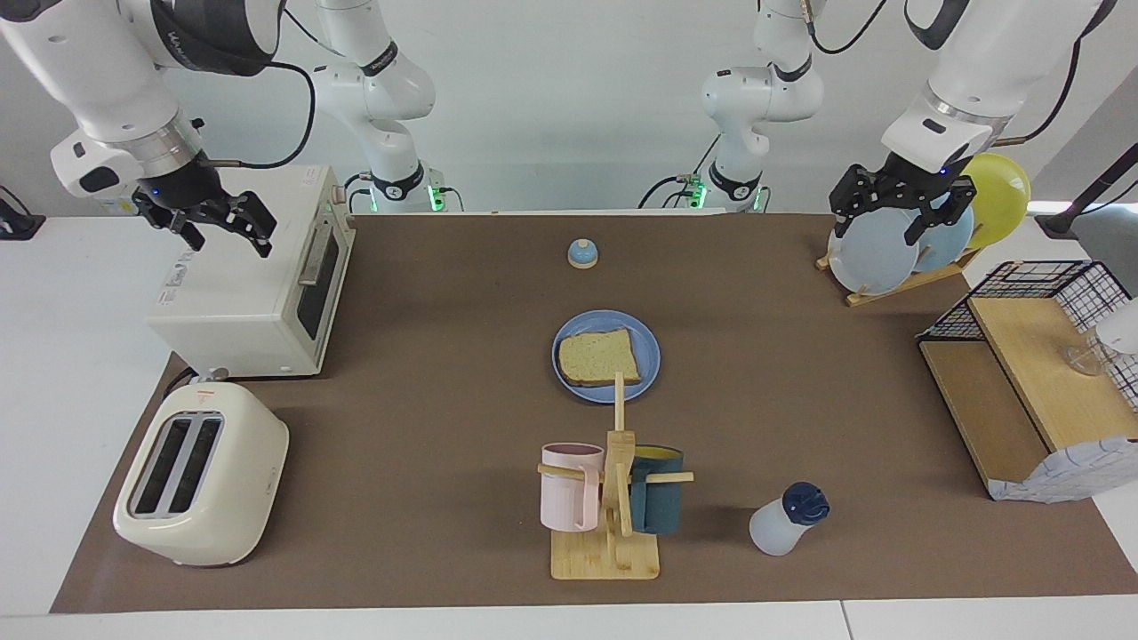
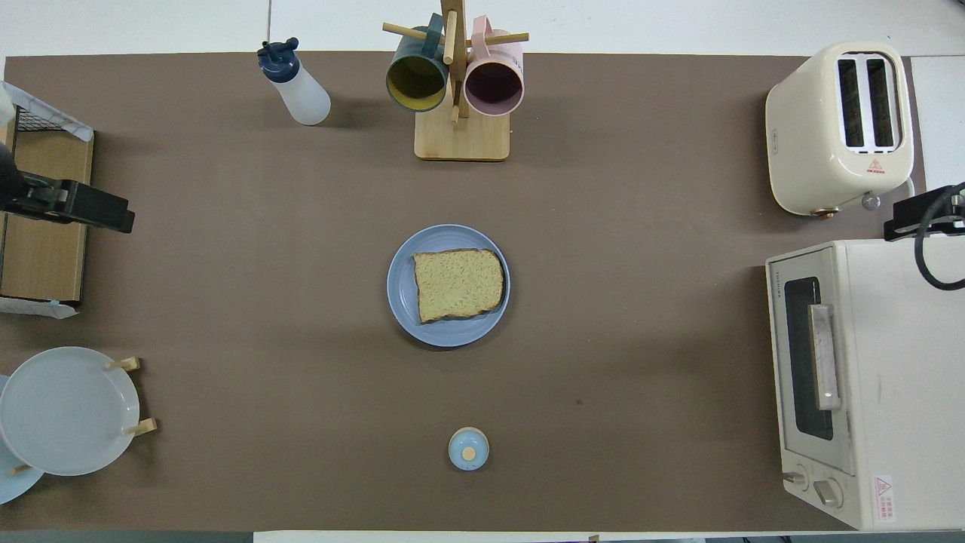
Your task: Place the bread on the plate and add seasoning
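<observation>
Bread (image 1: 598, 357), a square tan toast slice, lies on the round medium-blue plate (image 1: 648, 356) mid-surface; the translucent white seasoning bottle (image 1: 786, 522) with navy cap stands beside the wooden mug rack (image 1: 608, 524). Left end effector (image 1: 899, 212) hovers open and empty by the wooden shelf's edge, right end effector (image 1: 217, 224) open over the white oven (image 1: 249, 293)

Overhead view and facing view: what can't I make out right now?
- Right tool: overhead view's edge cuts it off over the toaster oven.
- Left tool: overhead shows only a dark tip at the edge.
- Seasoning: contents unreadable through the plastic.
- Plate: mug tree post crosses its rim.
</observation>
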Tool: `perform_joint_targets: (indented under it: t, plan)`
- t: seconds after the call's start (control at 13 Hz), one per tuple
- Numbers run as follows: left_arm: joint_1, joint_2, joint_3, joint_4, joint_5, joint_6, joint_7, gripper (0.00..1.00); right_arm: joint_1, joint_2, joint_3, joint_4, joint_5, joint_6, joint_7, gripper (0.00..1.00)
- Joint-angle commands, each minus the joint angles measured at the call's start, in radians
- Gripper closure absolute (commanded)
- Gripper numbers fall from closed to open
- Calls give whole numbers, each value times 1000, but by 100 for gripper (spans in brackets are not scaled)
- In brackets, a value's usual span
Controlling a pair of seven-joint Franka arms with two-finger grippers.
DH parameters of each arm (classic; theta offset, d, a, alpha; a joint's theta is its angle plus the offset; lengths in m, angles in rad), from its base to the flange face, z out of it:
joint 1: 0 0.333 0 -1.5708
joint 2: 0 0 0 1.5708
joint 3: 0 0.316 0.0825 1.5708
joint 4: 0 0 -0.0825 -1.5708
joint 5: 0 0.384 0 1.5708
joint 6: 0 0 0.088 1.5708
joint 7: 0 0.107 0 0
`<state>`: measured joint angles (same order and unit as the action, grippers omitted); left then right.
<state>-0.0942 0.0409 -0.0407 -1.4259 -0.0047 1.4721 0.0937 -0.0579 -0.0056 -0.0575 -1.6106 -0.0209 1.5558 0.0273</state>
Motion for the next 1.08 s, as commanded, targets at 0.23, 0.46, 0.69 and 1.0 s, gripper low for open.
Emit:
perform_joint_targets:
  t: [0.23,0.46,0.69,1.0]
  plan:
    - [65,-96,-27,-148,12,22,-9,0,-3,-20,2,-23,1,6,-17,0]
    - [57,-101,-25,-185,9,71,-15,0,-3,-20,2,-23,1,6,-17,0]
    - [36,-88,-16,-153,-11,42,-46,0,-3,-20,2,-23,1,6,-17,0]
    - [45,-90,-1,-153,-1,34,-40,0,-5,-20,2,-23,1,6,-17,0]
